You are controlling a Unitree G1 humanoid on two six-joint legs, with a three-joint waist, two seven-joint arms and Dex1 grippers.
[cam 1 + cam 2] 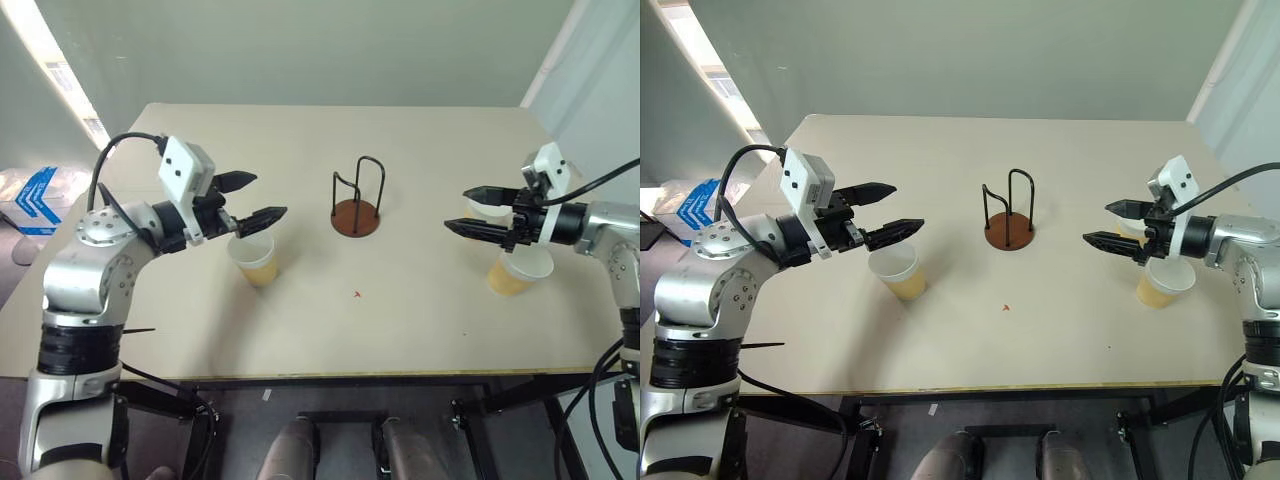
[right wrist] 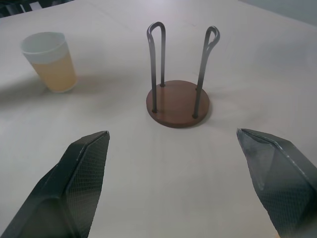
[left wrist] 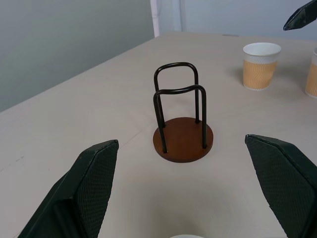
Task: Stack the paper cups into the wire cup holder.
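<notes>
While both pincers gape, wire cup holder [image 1: 357, 204] stands empty.

The scene is evenly and softly lit, bright without harshness. A strip of strong white light burns out at the upper left, well beyond the table [image 1: 420, 330] edge. The wire cup holder [image 1: 357, 198] throws only a faint, short shadow on the matte tabletop around its base, and no glare shows beside it. In the wrist views the holder is sharp, while the near black fingers [image 3: 84, 193] look large and slightly soft. The paper cups [image 3: 261, 66] behind the holder stay reasonably clear.
</notes>
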